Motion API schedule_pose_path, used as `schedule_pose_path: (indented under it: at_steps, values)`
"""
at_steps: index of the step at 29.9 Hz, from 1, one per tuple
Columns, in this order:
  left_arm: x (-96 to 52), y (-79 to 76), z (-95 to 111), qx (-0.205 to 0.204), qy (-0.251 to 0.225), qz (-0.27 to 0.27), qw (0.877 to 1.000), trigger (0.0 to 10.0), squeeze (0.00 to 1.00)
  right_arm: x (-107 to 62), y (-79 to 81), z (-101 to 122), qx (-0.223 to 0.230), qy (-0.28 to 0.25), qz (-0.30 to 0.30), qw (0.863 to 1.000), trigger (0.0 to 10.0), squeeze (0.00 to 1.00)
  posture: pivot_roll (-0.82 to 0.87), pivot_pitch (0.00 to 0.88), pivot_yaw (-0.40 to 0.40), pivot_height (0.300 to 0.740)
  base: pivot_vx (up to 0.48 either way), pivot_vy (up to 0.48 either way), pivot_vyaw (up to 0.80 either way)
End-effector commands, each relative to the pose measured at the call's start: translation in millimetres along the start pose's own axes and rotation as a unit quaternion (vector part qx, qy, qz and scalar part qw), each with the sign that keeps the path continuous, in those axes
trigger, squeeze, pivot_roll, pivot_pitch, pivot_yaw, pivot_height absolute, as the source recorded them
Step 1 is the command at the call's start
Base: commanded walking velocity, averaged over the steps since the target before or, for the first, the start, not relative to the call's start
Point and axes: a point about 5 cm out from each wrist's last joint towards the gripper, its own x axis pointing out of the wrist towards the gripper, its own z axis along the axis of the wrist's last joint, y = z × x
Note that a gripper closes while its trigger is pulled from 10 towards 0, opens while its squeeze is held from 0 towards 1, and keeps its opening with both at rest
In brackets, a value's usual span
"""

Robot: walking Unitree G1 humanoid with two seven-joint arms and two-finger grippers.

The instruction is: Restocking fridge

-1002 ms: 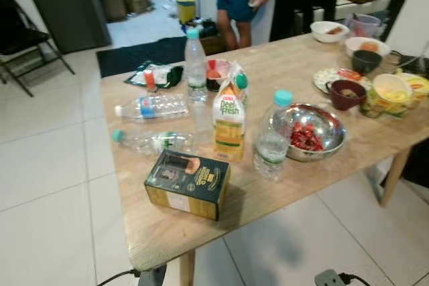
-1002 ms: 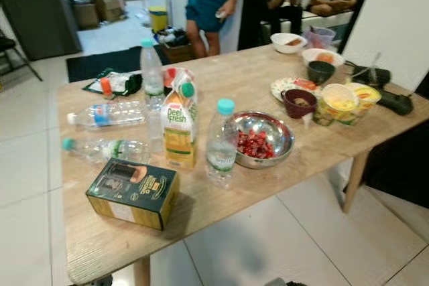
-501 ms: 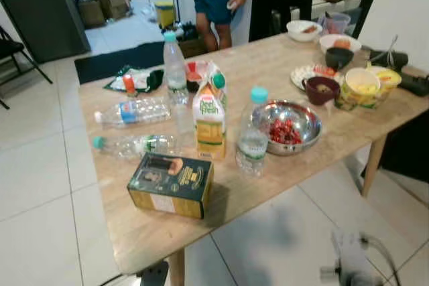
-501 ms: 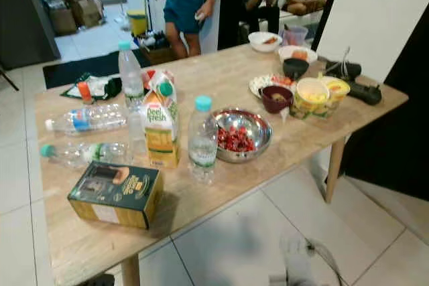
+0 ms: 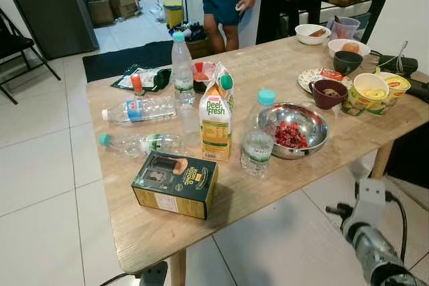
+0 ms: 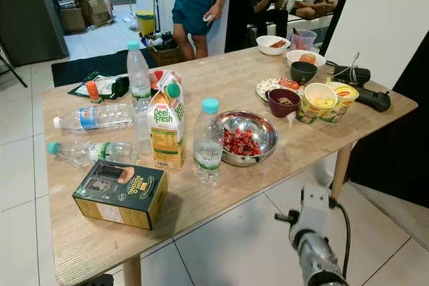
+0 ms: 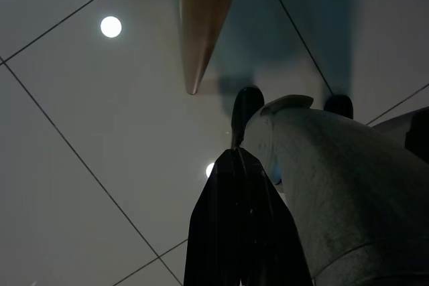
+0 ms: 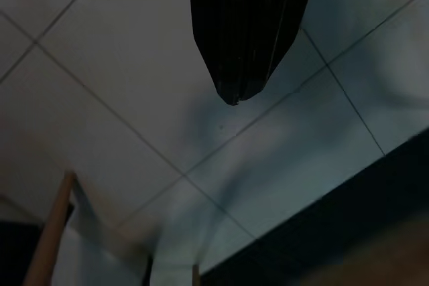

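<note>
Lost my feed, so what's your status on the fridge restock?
Both claws shut, empty, low over floor. Juice carton upright on table, beside steel bowl. Person stands beyond table's far edge.

A lived-in home's dining area: wooden table (image 5: 281, 65) crowded with bowls and drinks, white tiled floor (image 5: 40, 165), cardboard boxes (image 5: 110, 5) behind, probably someone's storage corner.

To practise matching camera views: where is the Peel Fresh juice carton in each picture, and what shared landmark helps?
Left eye view: juice carton stands at table centre, left of the steel bowl.
Right eye view: carton left of centre.
Left wrist view: not in it.
Right wrist view: not in it.
Shared landmark: the steel bowl.
</note>
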Motion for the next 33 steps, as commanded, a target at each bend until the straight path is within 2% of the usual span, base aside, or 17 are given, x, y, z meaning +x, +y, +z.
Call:
schedule_pose_path:
  at_steps: [1, 4, 5, 10, 13, 16, 17, 24, 29, 31, 33]
  values:
    - [0.1, -3.8, -5.1, -0.004, 0.008, -0.005, 1.0, 10.0, 0.0, 0.3, -0.9, 2.2, -0.031, -0.005, -0.011, 0.999, 10.0, 0.0, 0.05, 0.0, -0.051, 0.74, 0.0, 0.0, 0.0]
    - [0.1, -3.6, -5.0, -0.003, 0.008, -0.005, 1.0, 10.0, 0.0, 1.3, -1.3, 5.4, -0.043, -0.012, -0.038, 0.998, 10.0, 0.0, 0.05, 0.0, -0.049, 0.74, 0.0, 0.0, 0.0]
    - [0.1, -3.5, -4.8, -0.001, 0.008, -0.006, 1.0, 10.0, 0.0, 2.2, 0.3, 8.5, -0.069, -0.018, -0.054, 0.996, 10.0, 0.0, 0.05, 0.0, -0.049, 0.74, 0.0, 0.0, 0.0]
    - [0.0, -3.3, -4.8, 0.001, 0.008, -0.006, 1.0, 10.0, 0.0, 2.9, 1.4, 10.3, -0.084, -0.02, -0.069, 0.994, 10.0, 0.0, 0.05, 0.0, -0.047, 0.74, 0.0, 0.0, 0.0]
    - [0.0, -3.5, -4.8, 0.004, 0.009, -0.007, 1.0, 10.0, 0.0, 2.8, -4.8, 13.2, -0.114, -0.019, -0.102, 0.988, 10.0, 0.0, 0.06, 0.0, -0.05, 0.74, 0.0, 0.0, 0.0]
    - [0.1, -3.8, -5.0, 0.005, 0.009, -0.007, 1.0, 10.0, 0.0, 2.0, -10.1, 14.3, -0.109, -0.02, -0.118, 0.987, 10.0, 0.0, 0.06, 0.0, -0.052, 0.74, 0.0, 0.0, 0.0]
    - [0.1, -4.1, -5.1, 0.006, 0.009, -0.007, 1.0, 10.0, 0.0, 1.1, -16.5, 16.3, -0.115, -0.022, -0.141, 0.983, 10.0, 0.0, 0.06, 0.0, -0.054, 0.74, 0.0, 0.0, 0.0]
    - [0.2, -4.7, -5.5, 0.009, 0.011, -0.008, 1.0, 10.0, 0.0, -2.6, -38.3, 23.4, -0.122, -0.023, -0.194, 0.973, 10.0, 0.0, 0.06, 0.0, -0.056, 0.74, 0.0, 0.0, 0.0]
    - [0.2, -5.0, -5.7, 0.01, 0.011, -0.009, 1.0, 10.0, 0.0, -4.8, -50.3, 29.4, -0.107, -0.029, -0.219, 0.969, 10.0, 0.0, 0.06, 0.0, -0.057, 0.74, 0.0, 0.0, 0.0]
    - [0.2, -5.0, -5.7, 0.01, 0.011, -0.009, 1.0, 10.0, 0.0, -5.2, -58.9, 40.7, -0.086, -0.044, -0.229, 0.969, 10.0, 0.0, 0.06, 0.0, -0.057, 0.74, 0.0, 0.0, 0.0]
    - [0.2, -5.0, -5.7, 0.01, 0.01, -0.009, 1.0, 10.0, 0.0, -5.1, -60.3, 44.0, -0.08, -0.05, -0.231, 0.968, 10.0, 0.0, 0.06, 0.0, -0.058, 0.74, 0.0, 0.0, 0.0]
